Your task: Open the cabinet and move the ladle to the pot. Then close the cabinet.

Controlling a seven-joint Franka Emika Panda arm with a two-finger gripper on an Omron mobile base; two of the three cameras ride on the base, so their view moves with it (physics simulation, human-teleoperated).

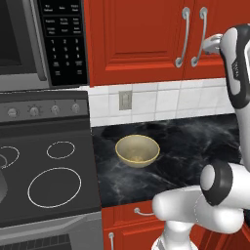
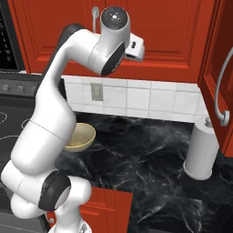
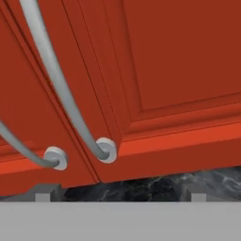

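On the far left of the left base view we see the microwave (image 1: 29, 41) above the stove (image 1: 46, 166), a dark grey object on it cut off by the edge of the view. To the right, on the black marble counter (image 1: 195, 141), stands a shallow yellowish bowl (image 1: 137, 150). Above it hangs the cabinet (image 1: 141, 39), both doors closed, its two curved silver handles (image 1: 183, 36) side by side at the centre. Further right our arm reaches up, and the gripper (image 3: 120, 197) is just in front of the lower ends of these handles; its fingers are spread wide and hold nothing. At the far right of the right base view stands a white paper towel roll (image 2: 202, 150).
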